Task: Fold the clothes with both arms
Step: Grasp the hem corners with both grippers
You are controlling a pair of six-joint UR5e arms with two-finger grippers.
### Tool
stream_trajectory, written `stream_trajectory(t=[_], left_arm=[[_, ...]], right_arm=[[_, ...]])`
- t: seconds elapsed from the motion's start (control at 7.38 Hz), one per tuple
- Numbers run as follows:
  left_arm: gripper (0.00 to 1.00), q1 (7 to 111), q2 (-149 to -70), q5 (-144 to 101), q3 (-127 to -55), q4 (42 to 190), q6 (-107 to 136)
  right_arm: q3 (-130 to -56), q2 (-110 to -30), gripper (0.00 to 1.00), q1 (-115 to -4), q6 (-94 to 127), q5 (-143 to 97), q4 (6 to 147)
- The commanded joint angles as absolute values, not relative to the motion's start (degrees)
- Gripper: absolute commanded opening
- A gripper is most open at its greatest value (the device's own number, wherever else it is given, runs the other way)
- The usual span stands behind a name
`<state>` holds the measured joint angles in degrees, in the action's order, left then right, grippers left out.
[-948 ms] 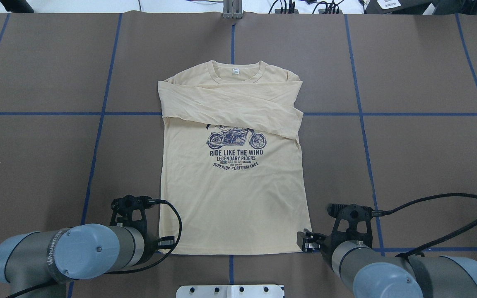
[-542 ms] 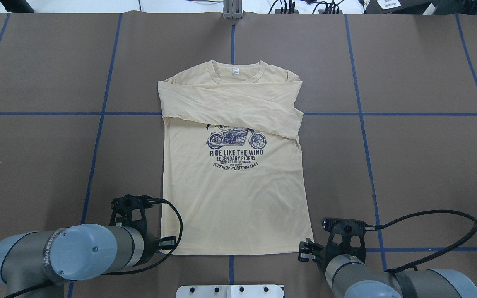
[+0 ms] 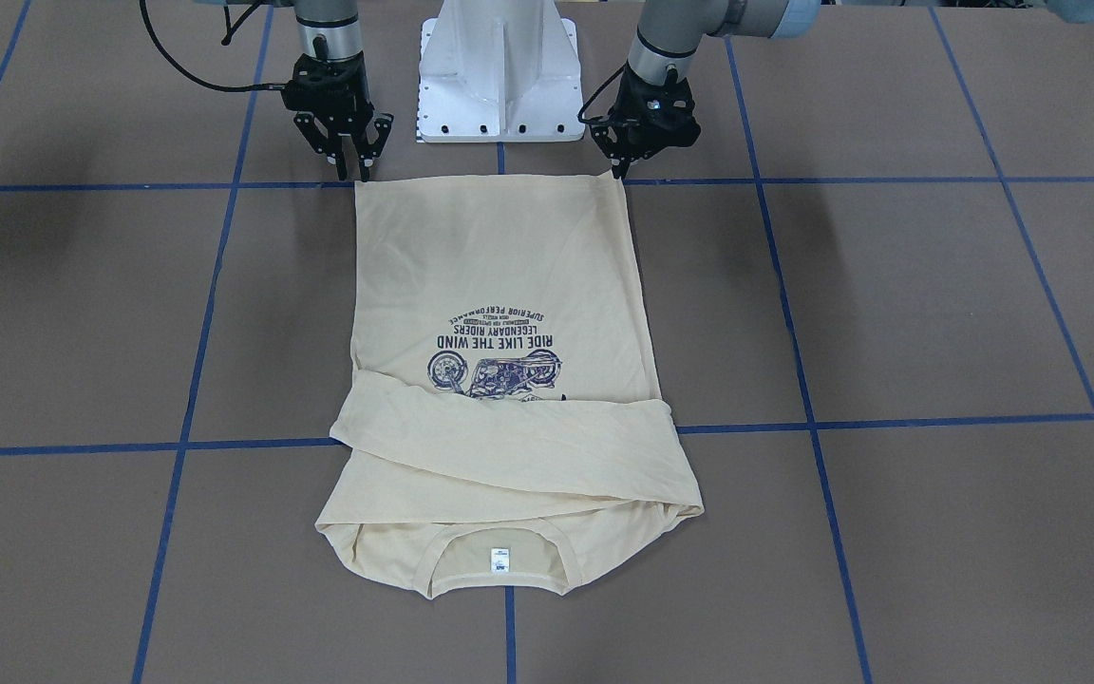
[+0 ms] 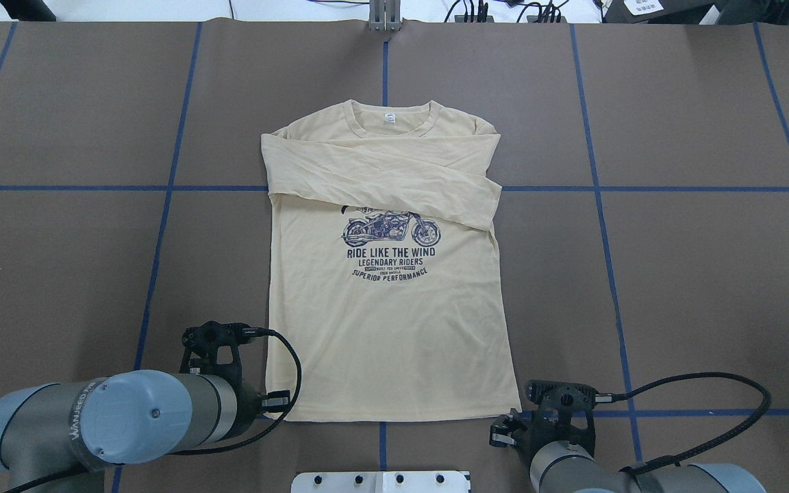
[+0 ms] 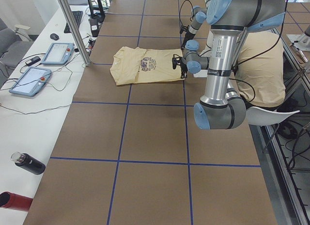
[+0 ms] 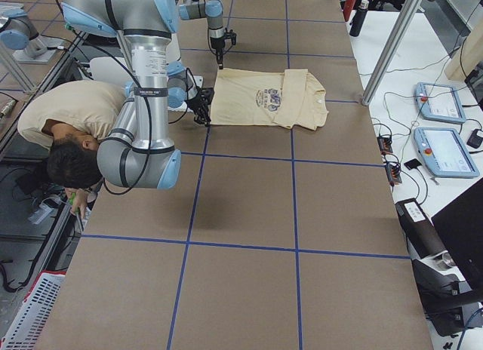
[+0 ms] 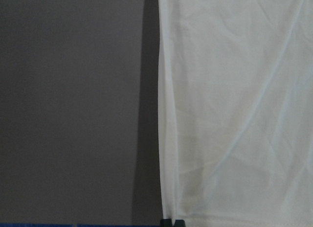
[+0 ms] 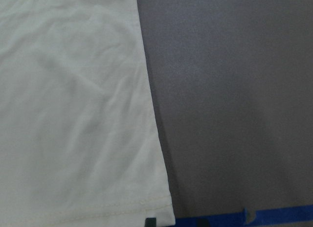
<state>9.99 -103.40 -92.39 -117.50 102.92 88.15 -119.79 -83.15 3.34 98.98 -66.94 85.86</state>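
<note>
The cream long-sleeved T-shirt (image 4: pixel 387 329) lies flat, print up, both sleeves folded across the chest and the collar away from the robot. It also shows in the front view (image 3: pixel 499 266). My left gripper (image 4: pixel 277 402) is at the hem's left corner, low on the table. In the front view (image 3: pixel 618 173) and the left wrist view (image 7: pixel 173 222) its tips are together on that corner. My right gripper (image 4: pixel 502 433) is at the hem's right corner. In the front view (image 3: pixel 352 174) its fingers stand a little apart. One fingertip (image 8: pixel 150 222) touches the corner.
The white pedestal base (image 3: pixel 499 66) stands just behind the hem, between the two arms. Blue tape lines (image 4: pixel 161 188) cross the brown table cover. A person (image 6: pixel 68 116) bends down beside the robot. Control tablets (image 5: pixel 55 53) lie on the side bench.
My right gripper has moved back toward the robot and down to the hem's right corner. The left arm has hardly moved, and the shirt lies as before.
</note>
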Motion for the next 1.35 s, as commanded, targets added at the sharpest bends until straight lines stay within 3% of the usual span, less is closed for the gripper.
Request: stream_trajectory(t=[0.0,0.81,0.95,1.08,1.22], left_arm=[[0.00,10.0,-103.4,-92.4,-117.5,102.9,88.2],[0.00,10.0,-103.4,-92.4,-117.5,102.9,88.2],[0.00,10.0,-103.4,-92.4,-117.6,102.9,88.2],[0.00,10.0,-103.4,-92.4,-117.6,102.9,88.2],[0.00,10.0,-103.4,-92.4,-117.6,102.9,88.2]], right_arm=[[-119.2,-82.3,0.38,3.3,98.9,-66.3,85.9],[-117.9,-82.3,0.36,3.3,98.6,-64.9,85.9],[-118.0,-81.6,0.15,3.3,98.8,-64.7,85.9],[-118.0,-80.3,0.00,3.3,98.9,-64.6,86.1],[-117.9,-79.8,0.00,3.1,98.9,-64.6,86.3]])
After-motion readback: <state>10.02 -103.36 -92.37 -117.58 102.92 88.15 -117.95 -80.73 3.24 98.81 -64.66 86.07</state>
